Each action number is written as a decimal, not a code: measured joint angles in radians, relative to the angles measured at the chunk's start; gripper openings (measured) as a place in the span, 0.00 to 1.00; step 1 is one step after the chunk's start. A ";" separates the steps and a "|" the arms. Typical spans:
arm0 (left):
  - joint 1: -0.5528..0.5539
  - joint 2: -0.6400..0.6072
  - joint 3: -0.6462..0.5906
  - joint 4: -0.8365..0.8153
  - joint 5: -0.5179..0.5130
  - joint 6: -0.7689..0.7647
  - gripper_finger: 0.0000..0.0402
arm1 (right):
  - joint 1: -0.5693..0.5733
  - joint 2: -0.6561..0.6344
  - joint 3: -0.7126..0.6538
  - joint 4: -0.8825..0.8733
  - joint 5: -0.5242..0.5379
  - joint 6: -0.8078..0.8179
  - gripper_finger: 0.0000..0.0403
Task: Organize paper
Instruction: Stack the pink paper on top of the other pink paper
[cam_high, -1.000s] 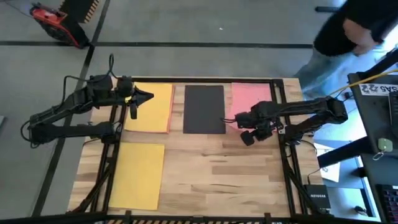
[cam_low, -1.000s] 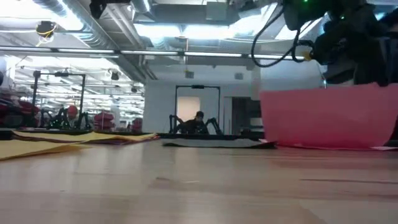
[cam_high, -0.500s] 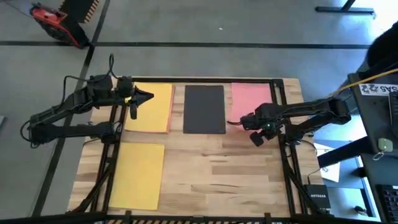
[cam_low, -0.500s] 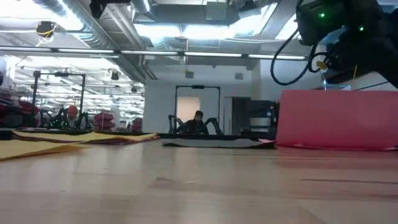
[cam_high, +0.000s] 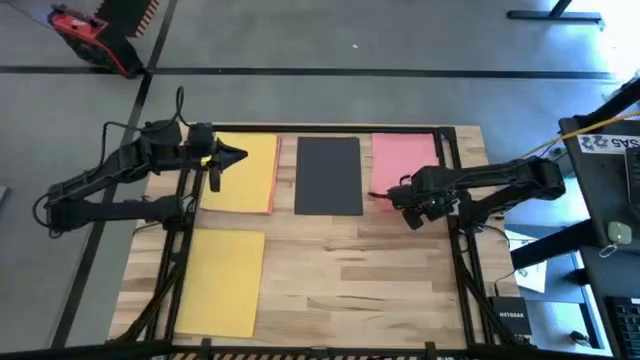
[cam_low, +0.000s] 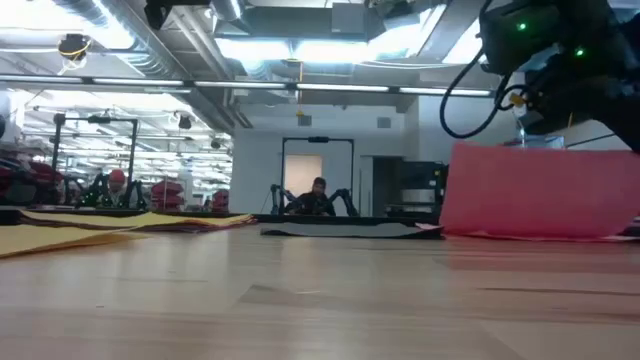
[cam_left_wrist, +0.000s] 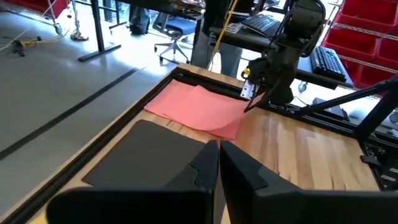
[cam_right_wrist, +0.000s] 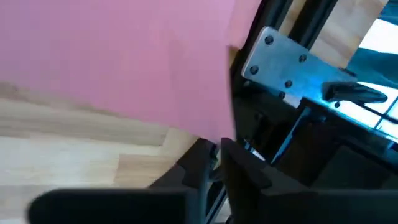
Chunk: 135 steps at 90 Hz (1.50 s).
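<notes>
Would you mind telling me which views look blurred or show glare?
Low view: ceiling lights glare bright; the near table is soft. Right wrist view: the pink sheet is blurred, very close. High view: bright glare on the floor at the right.

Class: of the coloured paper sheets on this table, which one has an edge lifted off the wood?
The pink paper sheet by the right gripper: its near edge curls up, the others lie flat.

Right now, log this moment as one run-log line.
right gripper: shut on pink sheet, near edge lifted | left gripper: shut, over yellow sheet | black sheet: flat
</notes>
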 joint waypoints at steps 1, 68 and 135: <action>0.000 0.000 0.000 0.000 0.000 0.000 0.00 | 0.000 0.000 0.000 0.000 -0.001 0.000 0.14; 0.000 0.002 0.000 -0.022 -0.001 0.013 0.00 | 0.167 0.076 0.003 0.599 -0.050 -0.318 0.01; 0.000 0.014 0.000 -0.069 -0.004 -0.006 0.00 | 0.082 0.254 -0.145 0.662 -0.080 -0.347 0.00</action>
